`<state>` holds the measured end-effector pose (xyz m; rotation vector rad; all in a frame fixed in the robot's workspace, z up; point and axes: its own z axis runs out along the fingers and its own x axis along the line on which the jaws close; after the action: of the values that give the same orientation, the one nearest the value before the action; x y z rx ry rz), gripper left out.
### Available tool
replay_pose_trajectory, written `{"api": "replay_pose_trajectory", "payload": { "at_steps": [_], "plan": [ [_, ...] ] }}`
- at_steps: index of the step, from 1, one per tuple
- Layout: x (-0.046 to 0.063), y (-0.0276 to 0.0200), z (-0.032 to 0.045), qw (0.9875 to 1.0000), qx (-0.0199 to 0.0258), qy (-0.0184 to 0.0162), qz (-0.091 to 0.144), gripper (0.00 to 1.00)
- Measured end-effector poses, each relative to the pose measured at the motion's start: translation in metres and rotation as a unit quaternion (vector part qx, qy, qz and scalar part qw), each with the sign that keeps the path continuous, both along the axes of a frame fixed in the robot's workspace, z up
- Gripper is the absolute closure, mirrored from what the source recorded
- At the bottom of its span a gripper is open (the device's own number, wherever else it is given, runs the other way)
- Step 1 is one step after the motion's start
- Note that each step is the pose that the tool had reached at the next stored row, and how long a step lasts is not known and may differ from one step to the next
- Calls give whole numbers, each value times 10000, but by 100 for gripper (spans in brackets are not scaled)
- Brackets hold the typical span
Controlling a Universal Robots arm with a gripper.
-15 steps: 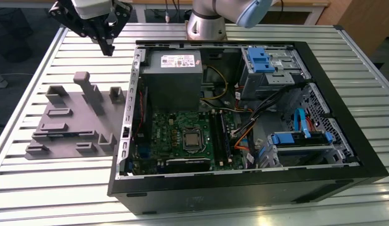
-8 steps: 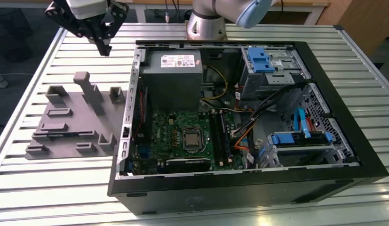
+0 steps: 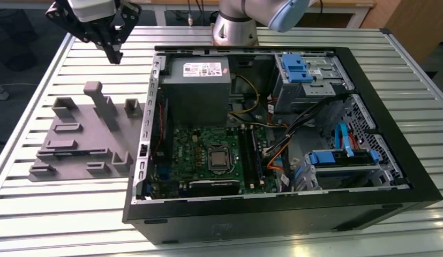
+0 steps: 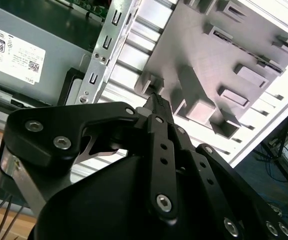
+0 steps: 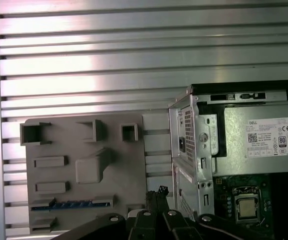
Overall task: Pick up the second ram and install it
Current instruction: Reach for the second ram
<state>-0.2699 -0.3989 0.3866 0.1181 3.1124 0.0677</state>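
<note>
Black metal fingers of the gripper [image 3: 115,53] are seen drawn together to a point with nothing held between them; in the second wrist view the tips [image 4: 156,100] meet with no gap. The gripper is held high above the slatted aluminium table [image 3: 57,214], over the strip between the grey fixture [image 3: 78,155] and the open computer case [image 3: 278,214], and is touching nothing.

The second ram [image 5: 68,204] is made out in the first wrist view as a thin dark blue strip lying in a long slot of the fixture, at the end of the fixture farthest from the power supply [image 3: 196,85]. It is well apart from the fingertips.

Inside the case, the long dark memory slots are seen beside the processor on the green motherboard [image 3: 193,150]. Whether a stick is seated there cannot be told.

The task is judged to be at its very start: the stick has not been grasped, and pickup, carry and seating are all left to be done.
</note>
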Motion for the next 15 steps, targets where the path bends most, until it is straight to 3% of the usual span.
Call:
{"api": "replay_pose_trajectory", "payload": {
  "at_steps": [15],
  "plan": [
    [-120,0,-5,10000,0,0,0,89]
  ]
}}
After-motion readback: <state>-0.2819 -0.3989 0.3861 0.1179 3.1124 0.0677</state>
